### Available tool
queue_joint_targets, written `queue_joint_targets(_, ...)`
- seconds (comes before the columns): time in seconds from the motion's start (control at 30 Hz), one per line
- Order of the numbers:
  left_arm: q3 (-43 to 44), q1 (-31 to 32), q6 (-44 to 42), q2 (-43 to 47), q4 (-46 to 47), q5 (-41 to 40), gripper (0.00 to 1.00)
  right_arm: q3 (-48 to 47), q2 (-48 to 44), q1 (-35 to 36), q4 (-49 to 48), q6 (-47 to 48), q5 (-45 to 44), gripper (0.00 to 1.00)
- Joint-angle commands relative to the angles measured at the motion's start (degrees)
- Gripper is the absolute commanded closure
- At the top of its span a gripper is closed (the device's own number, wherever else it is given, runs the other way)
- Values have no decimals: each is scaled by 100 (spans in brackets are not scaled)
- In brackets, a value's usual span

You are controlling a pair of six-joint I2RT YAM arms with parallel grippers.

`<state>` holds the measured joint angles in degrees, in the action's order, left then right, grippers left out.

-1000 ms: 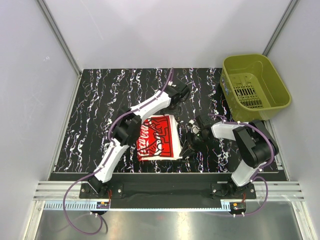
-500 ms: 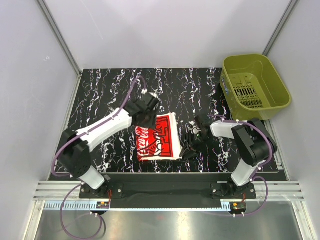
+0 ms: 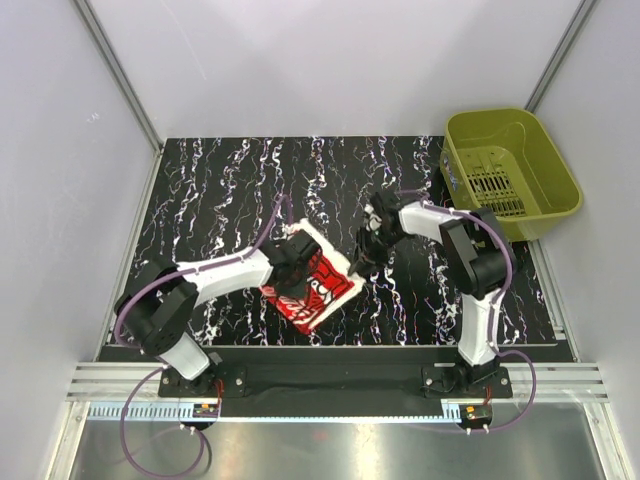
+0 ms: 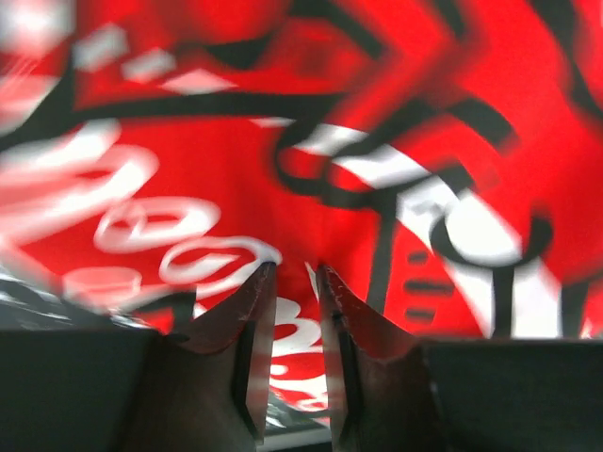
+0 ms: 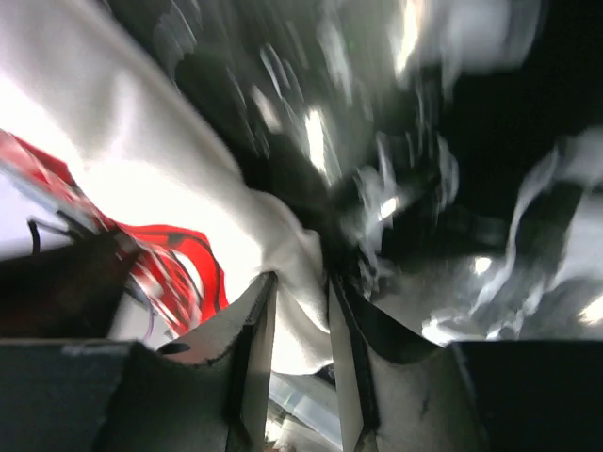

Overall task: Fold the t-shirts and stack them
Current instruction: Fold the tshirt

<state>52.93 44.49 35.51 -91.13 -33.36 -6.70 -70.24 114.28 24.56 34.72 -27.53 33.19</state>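
1. Folded t-shirt (image 3: pixel 322 292) lies red graphic up on the black marbled table (image 3: pixel 200 190), near the front edge, between the arms.
2. Left gripper (image 4: pixel 292 278) is tips-down on the graphic, jaws nearly together; can't tell if it grips cloth.
3. Right gripper (image 5: pixel 297 292) is opening at the t-shirt's white edge at its far right corner.
4. Green basket (image 3: pixel 556 178) sits far right, well apart.

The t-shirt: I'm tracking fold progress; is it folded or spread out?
Folded: the t-shirt is a compact, tilted packet with the red graphic up, no sleeves spread out.
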Motion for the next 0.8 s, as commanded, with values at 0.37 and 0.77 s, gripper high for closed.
queue_joint_targets(0.37,1044,984,739,393,138,434,55,-3419,949,-206,1792,1004,-1148,38)
queue_joint_targets(0.77,-581,-783,976,2177,463,979,42,615,-1838,-144,-395,-60,1058,43)
